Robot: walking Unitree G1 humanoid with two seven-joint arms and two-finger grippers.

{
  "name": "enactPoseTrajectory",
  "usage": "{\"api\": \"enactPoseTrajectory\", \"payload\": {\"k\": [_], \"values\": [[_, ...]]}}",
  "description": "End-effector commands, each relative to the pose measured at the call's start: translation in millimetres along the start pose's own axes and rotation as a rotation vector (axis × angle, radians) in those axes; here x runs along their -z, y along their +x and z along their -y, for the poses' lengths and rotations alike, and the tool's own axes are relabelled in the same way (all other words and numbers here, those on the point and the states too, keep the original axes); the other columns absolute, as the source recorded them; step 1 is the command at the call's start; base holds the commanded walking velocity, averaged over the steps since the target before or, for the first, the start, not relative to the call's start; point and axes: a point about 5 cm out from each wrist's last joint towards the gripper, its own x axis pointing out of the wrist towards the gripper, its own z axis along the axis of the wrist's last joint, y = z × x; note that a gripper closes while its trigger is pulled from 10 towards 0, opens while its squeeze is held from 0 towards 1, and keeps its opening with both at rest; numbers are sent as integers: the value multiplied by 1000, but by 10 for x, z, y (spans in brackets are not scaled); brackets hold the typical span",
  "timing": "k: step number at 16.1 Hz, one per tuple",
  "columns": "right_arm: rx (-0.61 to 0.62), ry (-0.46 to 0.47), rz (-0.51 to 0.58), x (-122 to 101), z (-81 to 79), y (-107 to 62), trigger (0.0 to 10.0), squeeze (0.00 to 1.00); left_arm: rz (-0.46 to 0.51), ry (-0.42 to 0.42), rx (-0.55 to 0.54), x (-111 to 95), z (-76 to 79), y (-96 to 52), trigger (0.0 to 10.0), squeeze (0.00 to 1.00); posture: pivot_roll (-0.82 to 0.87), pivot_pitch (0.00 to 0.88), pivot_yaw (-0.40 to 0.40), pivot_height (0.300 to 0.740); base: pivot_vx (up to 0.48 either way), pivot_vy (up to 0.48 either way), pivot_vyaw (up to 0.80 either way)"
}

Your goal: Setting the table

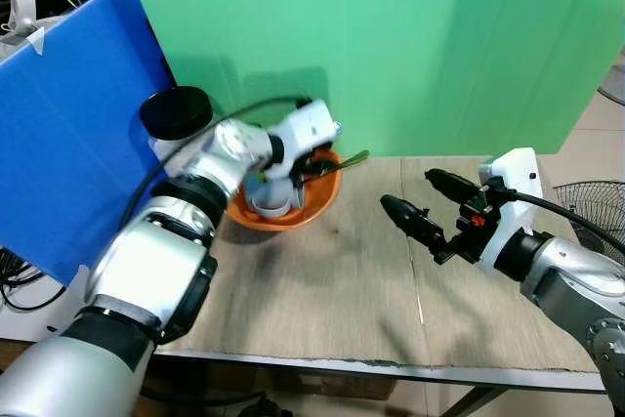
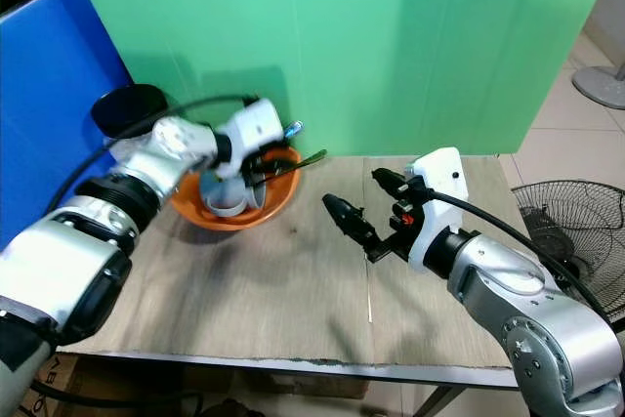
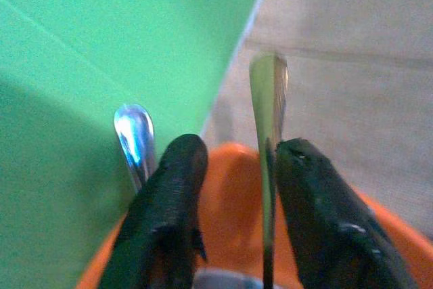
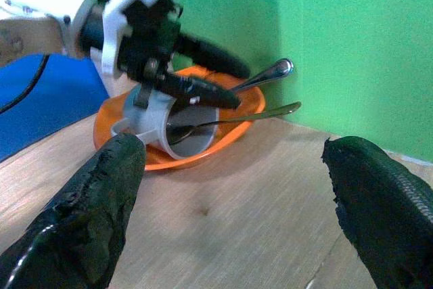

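Left tool (image 4: 203, 72) over the orange bowl (image 4: 233, 109), narrowly parted around a spoon handle (image 3: 267, 106); right tool (image 1: 422, 204) wide open beside it

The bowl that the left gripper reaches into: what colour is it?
Orange. The bowl shows best in the right wrist view.
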Motion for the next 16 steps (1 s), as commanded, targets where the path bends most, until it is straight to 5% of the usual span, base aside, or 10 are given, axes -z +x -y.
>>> {"api": "enactPoseTrajectory", "payload": {"k": [1,3,5,11,16], "values": [[-44,-14,20,-42,-74,45,10000,0,66,18,2,-117,-122,-113,10000,1000,-55,0,106,740,0,0,0],[-59,-10,23,-35,-90,89,10000,0,99,30,24,-136,-162,-197,10000,1000,-39,0,98,740,0,0,0],[-75,-5,28,-19,-114,153,10000,0,41,55,-65,-9,-218,-287,10000,1000,-22,0,96,740,0,0,0],[-77,10,36,40,-162,223,10000,0,-6,-51,-107,364,-145,-598,10000,1000,0,0,101,740,0,0,0],[-79,30,48,58,-177,346,10000,0,-16,-328,-201,623,53,-669,10000,1000,26,0,93,740,0,0,0]]}}
